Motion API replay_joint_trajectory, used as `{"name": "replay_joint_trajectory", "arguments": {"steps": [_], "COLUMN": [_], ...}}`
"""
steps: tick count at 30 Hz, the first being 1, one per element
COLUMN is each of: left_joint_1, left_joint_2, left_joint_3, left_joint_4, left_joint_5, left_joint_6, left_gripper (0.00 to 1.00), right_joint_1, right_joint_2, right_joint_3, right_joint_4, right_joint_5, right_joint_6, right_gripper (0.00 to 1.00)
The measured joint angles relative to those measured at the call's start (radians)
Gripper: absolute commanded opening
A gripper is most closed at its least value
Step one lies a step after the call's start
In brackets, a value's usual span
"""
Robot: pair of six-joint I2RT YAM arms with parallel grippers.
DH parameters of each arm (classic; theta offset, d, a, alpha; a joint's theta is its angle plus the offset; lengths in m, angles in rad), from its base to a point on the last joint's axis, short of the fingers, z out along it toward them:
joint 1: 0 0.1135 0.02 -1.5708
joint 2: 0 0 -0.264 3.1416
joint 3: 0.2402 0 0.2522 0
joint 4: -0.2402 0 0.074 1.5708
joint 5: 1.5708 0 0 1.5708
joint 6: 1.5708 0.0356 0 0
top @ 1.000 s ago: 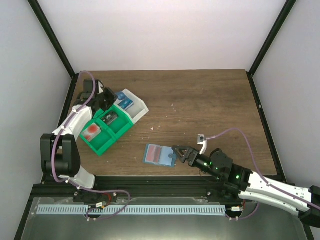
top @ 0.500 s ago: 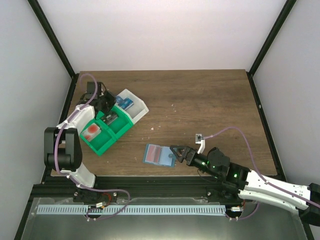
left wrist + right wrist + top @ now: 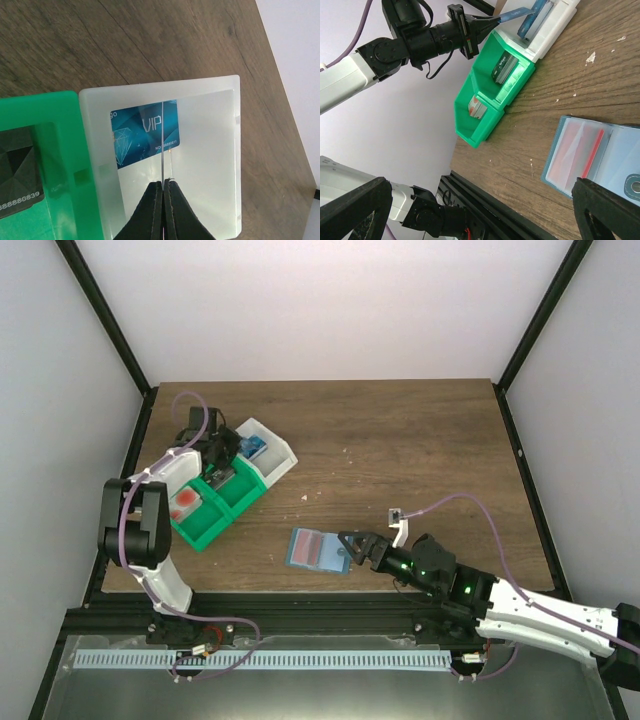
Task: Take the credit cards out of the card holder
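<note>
the table (image 3: 420,450) was matt, grained wood; the tray (image 3: 210,165) smooth plastic, frosted white and opaque green; the card holder (image 3: 610,150) had shiny clear pockets.

Top overhead, far; wrists close; all three share tray (image 3: 235,512).

Card holder (image 3: 319,550) lies open on the table (image 3: 420,440), near the front edge at about centre; credit cards (image 3: 308,546) sit in its left half; right gripper (image 3: 347,546) is just to its right, jaws apart; compartment tray (image 3: 232,512) is well apart at back left; above its rearmost compartment, left gripper (image 3: 163,184) pinches a thin card (image 3: 515,13) edge-up over a second card (image 3: 145,132) lying inside.
</note>
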Motion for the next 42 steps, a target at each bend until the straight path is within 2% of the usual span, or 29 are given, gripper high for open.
{"name": "replay_joint_trajectory", "arguments": {"steps": [24, 42], "left_joint_1": [-0.049, -0.055], "left_joint_2": [0.054, 0.093], "left_joint_3": [0.013, 0.025], "left_joint_4": [0.14, 0.145], "left_joint_5": [-0.07, -0.152], "left_joint_6": [0.002, 0.004], "left_gripper": [0.0, 0.0], "right_joint_1": [0.0, 0.0], "right_joint_2": [-0.049, -0.05], "right_joint_3": [0.019, 0.034], "right_joint_4": [-0.059, -0.096], "right_joint_5": [0.061, 0.074], "right_joint_6": [-0.021, -0.039], "right_gripper": [1.0, 1.0]}}
